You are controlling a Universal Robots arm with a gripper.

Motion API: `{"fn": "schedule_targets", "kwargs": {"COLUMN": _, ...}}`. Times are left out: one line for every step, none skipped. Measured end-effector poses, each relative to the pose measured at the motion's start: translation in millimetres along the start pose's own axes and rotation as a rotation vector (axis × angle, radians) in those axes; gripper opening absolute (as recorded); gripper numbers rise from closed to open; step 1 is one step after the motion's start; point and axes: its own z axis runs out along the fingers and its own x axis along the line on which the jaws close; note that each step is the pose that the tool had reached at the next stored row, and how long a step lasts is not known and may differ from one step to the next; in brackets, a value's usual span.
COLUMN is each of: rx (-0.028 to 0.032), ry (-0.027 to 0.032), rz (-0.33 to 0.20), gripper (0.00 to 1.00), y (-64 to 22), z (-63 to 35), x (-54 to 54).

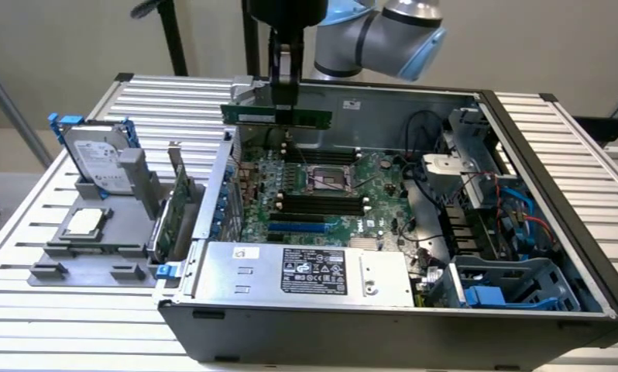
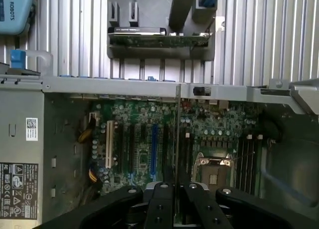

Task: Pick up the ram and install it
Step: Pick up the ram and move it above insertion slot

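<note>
Pincer [image 1: 285, 105] clamps ram [image 1: 250, 115] (held level) above the motherboard [image 1: 363, 183].

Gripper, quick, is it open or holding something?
Gripper: shut on the ram, up in the air over the open computer case.

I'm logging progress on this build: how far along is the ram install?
Pick-up looks done: the gripper is shut on the long thin green ram stick, lifted clear of the ribbed table. In hand: the stick hangs above the green motherboard inside the open dark metal computer case. Left: seating it; the long black memory slots show no stick in them yet.
</note>
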Motion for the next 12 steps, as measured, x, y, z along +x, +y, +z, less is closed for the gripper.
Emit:
{"fn": "schedule_targets", "kwargs": {"rx": 0.0000, "ry": 0.0000, "rz": 0.000, "gripper": 0.14, "y": -4.3, "z": 1.8, "x": -2.0}}
{"fn": "schedule_targets", "kwargs": {"rx": -0.0001, "ry": 0.0000, "rz": 0.000, "gripper": 0.14, "y": -8.4, "z": 3.5, "x": -4.1}}
{"fn": "schedule_targets", "kwargs": {"rx": 0.0000, "ry": 0.0000, "rz": 0.000, "gripper": 0.14, "y": -12.8, "z": 5.3, "x": -6.2}}
{"fn": "schedule_targets", "kwargs": {"rx": 0.0000, "ry": 0.0000, "rz": 0.000, "gripper": 0.14, "y": -17.1, "z": 7.1, "x": -8.2}}
{"fn": "schedule_targets", "kwargs": {"rx": 0.0000, "ry": 0.0000, "rz": 0.000, "gripper": 0.14, "y": -21.4, "z": 8.9, "x": -10.2}}
{"fn": "schedule_targets", "kwargs": {"rx": 0.0000, "ry": 0.0000, "rz": 0.000, "gripper": 0.14, "y": -25.5, "z": 10.7, "x": -12.1}}
{"fn": "schedule_targets", "kwargs": {"rx": -0.0001, "ry": 0.0001, "rz": 0.000, "gripper": 0.14, "y": -29.3, "z": 12.4, "x": -13.7}}
{"fn": "schedule_targets", "kwargs": {"rx": -0.0001, "ry": 0.0001, "rz": 0.000, "gripper": 0.14, "y": -32.7, "z": 14.2, "x": -15.0}}
{"fn": "schedule_targets", "kwargs": {"rx": 0.0000, "ry": 0.0000, "rz": 0.000, "gripper": 0.14, "y": -35.9, "z": 16.2, "x": -15.8}}
{"fn": "schedule_targets", "kwargs": {"rx": -0.0001, "ry": 0.0000, "rz": 0.000, "gripper": 0.14, "y": -38.6, "z": 17.9, "x": -16.1}}
{"fn": "schedule_targets", "kwargs": {"rx": -0.0001, "ry": 0.0000, "rz": 0.000, "gripper": 0.14, "y": -41.0, "z": 19.7, "x": -16.2}}
{"fn": "schedule_targets", "kwargs": {"rx": 0.0000, "ry": 0.0000, "rz": 0.000, "gripper": 0.14, "y": -43.2, "z": 21.4, "x": -16.1}}
